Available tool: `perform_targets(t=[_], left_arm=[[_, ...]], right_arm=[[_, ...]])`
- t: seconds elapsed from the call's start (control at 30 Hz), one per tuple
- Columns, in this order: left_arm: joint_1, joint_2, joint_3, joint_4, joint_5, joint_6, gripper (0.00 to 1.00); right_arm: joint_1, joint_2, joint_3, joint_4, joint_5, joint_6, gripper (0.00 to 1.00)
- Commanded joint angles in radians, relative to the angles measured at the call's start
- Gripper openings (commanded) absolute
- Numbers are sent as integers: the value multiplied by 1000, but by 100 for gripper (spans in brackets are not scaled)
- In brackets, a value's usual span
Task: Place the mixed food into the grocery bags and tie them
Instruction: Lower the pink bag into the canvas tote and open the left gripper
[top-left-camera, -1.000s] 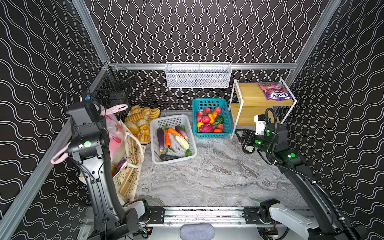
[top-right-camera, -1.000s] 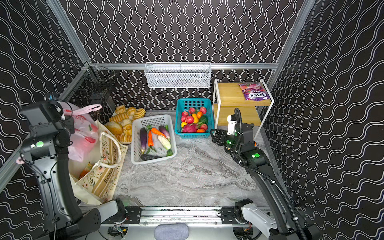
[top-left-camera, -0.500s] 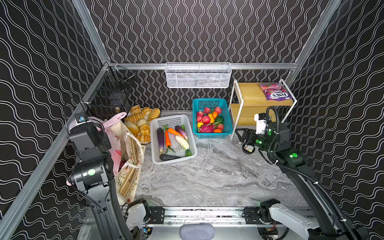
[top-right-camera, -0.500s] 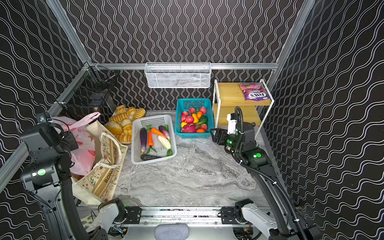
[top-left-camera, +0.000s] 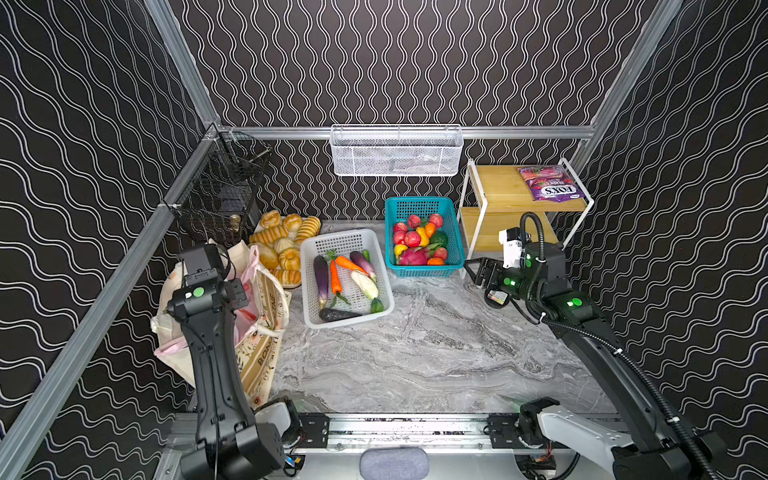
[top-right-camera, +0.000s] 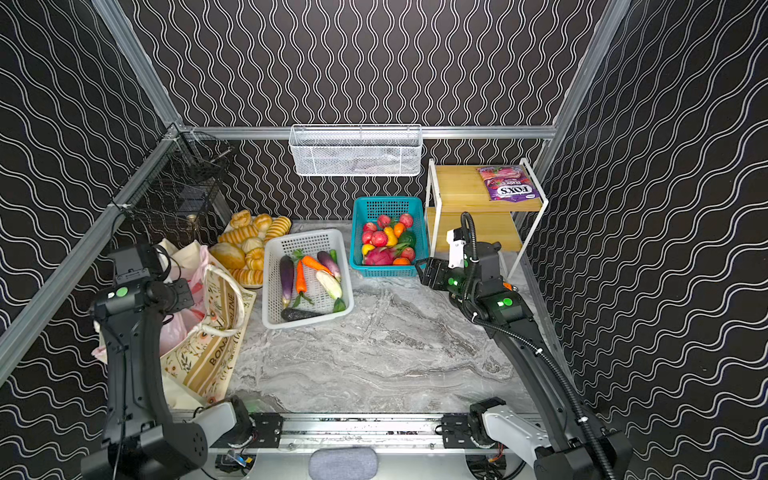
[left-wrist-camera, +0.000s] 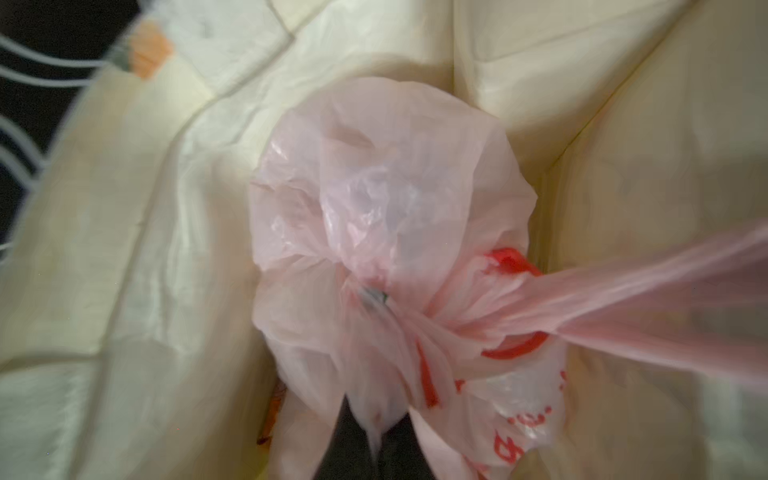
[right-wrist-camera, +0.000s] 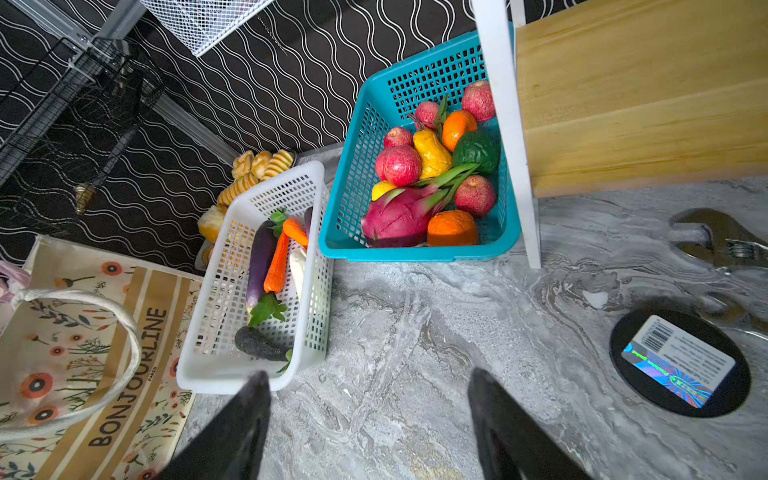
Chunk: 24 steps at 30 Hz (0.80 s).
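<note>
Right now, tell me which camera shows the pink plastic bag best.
Left wrist view: the pink plastic bag fills it, gathered neck visible, though blurred. Both top views show only pink slivers by the canvas tote; the right wrist view, just an edge.

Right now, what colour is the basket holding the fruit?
The fruit basket is teal, clearest in the right wrist view.

The middle and front of the marble tabletop (top-left-camera: 415, 357) lie bare, a wide lane between the canvas tote (top-left-camera: 266, 345) and the right arm (top-left-camera: 590, 340). Along the back, the white vegetable basket (top-left-camera: 338, 243), teal fruit basket (top-left-camera: 415, 208) and wooden shelf rack (top-left-camera: 498, 189) stand close together, below a mesh wall basket (top-left-camera: 395, 153). The pink plastic bag (left-wrist-camera: 395, 208) fills the tote's mouth. A black labelled disc (right-wrist-camera: 681, 361) lies by the rack's foot.
</note>
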Motion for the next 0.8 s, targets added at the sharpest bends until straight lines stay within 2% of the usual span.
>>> perform_targets(t=[0.0,0.17,0.3,0.33,0.37,0.4,0.47,0.53,0.6,0.63,0.7,0.73,0.77], left_arm=[[18,65,-2,39,28,-36,0],[34,186,-58,65,62,-72,0],[34,130,9,38,-8,-79,1],[34,103,61,23,-21,-76,19],[34,82,119,1,-32,-83,44],[34,67,178,-14,-28,-85,59],[34,44,313,-49,10,-94,75],[32,14,387,-36,135,-114,87],[26,-50,363,66,350,-149,94],[16,-101,287,188,513,-177,95],[-17,-169,135,467,767,-268,94],[-54,-191,61,585,869,-324,94],[-101,-204,8,663,909,-363,94]], right_arm=[[0,-4,-14,28,-14,18,76],[1,-10,-27,13,-8,15,76],[1,-26,-24,1,21,-3,77],[0,-29,-24,2,28,-7,77],[0,-35,-28,8,31,-11,77],[1,-37,-31,14,37,-13,77],[0,-45,-37,24,57,-18,77],[1,-52,-40,29,94,-29,77],[0,-67,-52,41,165,-40,78],[0,-79,-57,57,213,-53,79],[-1,-103,-129,114,332,-78,81],[-1,-115,-160,150,397,-110,82],[-1,-122,-191,197,461,-147,83]])
